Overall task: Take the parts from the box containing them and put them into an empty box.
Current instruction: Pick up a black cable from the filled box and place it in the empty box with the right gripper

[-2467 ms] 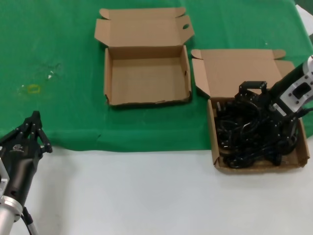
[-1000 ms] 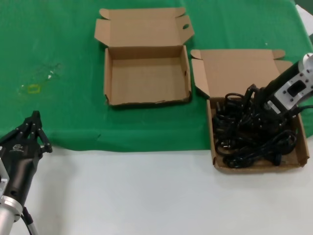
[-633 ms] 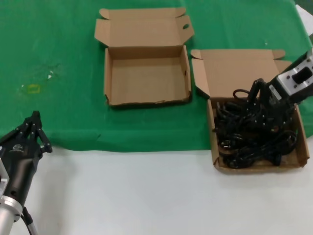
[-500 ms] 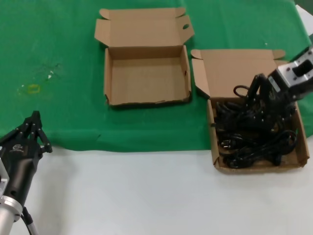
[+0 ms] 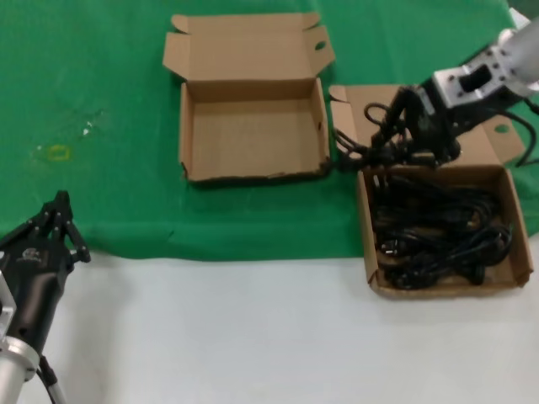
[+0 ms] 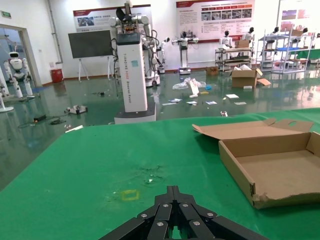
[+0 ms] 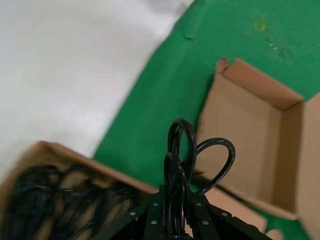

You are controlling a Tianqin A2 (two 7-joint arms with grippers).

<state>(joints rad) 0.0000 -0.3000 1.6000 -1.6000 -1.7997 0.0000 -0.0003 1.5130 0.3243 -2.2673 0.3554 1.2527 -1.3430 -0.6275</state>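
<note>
My right gripper (image 5: 394, 126) is shut on a looped black power cord (image 5: 370, 145) and holds it in the air over the lid flap of the box containing the parts (image 5: 514, 278), at that box's far left corner. The wrist view shows the cord's loops (image 7: 182, 150) sticking out past my shut right gripper (image 7: 176, 200). Several more black cords (image 5: 438, 231) lie tangled in that box. The empty box (image 5: 253, 177) stands open on the green cloth to the left; it also shows in the right wrist view (image 7: 250, 125). My left gripper (image 5: 59, 206) is shut and idle at the near left.
A green cloth (image 5: 101, 84) covers the far half of the table, and bare white table (image 5: 253, 337) lies near me. A small yellow mark (image 5: 57, 152) sits on the cloth at the left. The empty box (image 6: 280, 170) lies ahead in the left wrist view.
My right gripper rose out of the cord pile with one cord and moved left and away, to over the full box's lid flap. The left arm stayed still.
</note>
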